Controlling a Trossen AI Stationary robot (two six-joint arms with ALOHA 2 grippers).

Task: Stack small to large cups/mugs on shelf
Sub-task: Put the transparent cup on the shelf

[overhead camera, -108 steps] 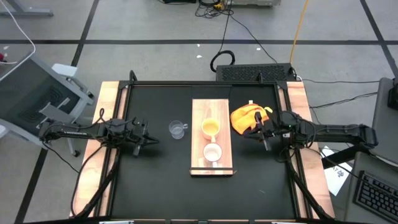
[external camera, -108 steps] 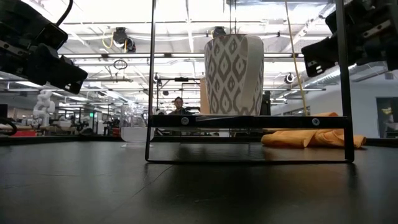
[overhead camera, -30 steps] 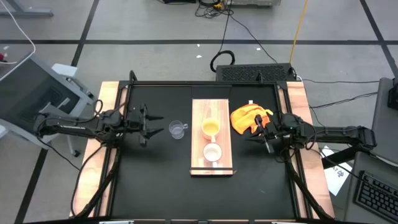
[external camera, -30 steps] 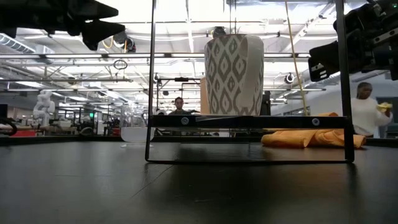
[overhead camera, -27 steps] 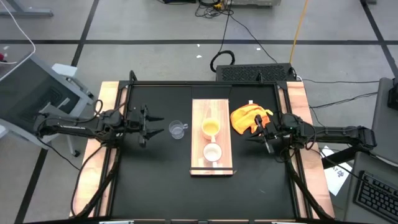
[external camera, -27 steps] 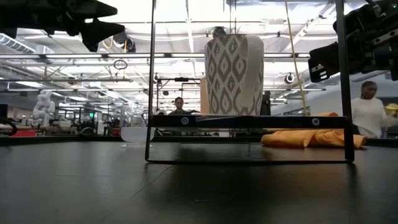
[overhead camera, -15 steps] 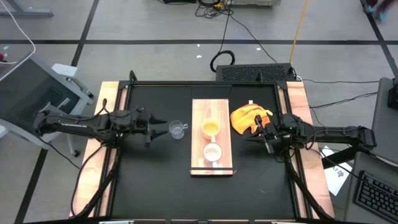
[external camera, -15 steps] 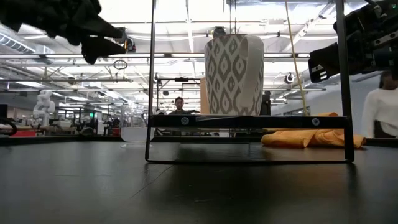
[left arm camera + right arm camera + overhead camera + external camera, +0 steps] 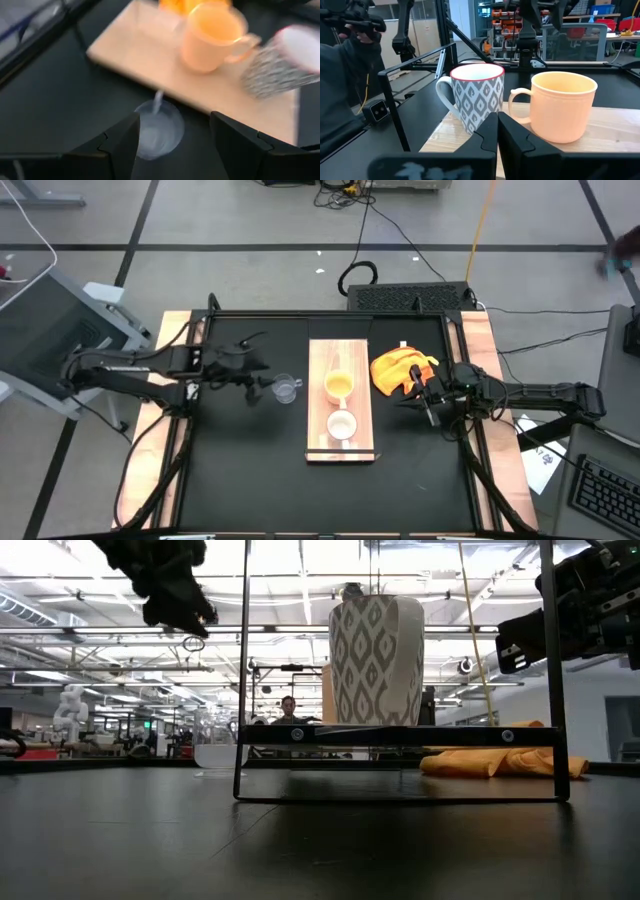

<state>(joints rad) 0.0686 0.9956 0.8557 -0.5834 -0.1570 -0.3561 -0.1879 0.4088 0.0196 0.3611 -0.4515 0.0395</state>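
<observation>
A clear glass cup (image 9: pixel 287 389) stands upright on the black tabletop, just left of the shelf (image 9: pixel 341 442). On the shelf stand an orange-yellow mug (image 9: pixel 338 385) and, nearer, a white mug with a grey pattern (image 9: pixel 342 424). My left gripper (image 9: pixel 260 383) hovers open, above and just left of the glass cup (image 9: pixel 157 127), fingers slanting down toward it without touching it. My right gripper (image 9: pixel 425 404) waits shut at the table's right, beside an orange cloth, facing the two mugs (image 9: pixel 475 95).
An orange-yellow cloth (image 9: pixel 402 368) lies crumpled right of the shelf's far end. A thin black frame (image 9: pixel 245 670) stands across the low view in front of the mugs. Bare black tabletop (image 9: pixel 260 470) lies near and left of the shelf.
My left gripper has gone toward the table's right edge, toward the glass cup, has risen, and has tipped its fingers from level to slanting down. The cups and the right arm have kept still.
</observation>
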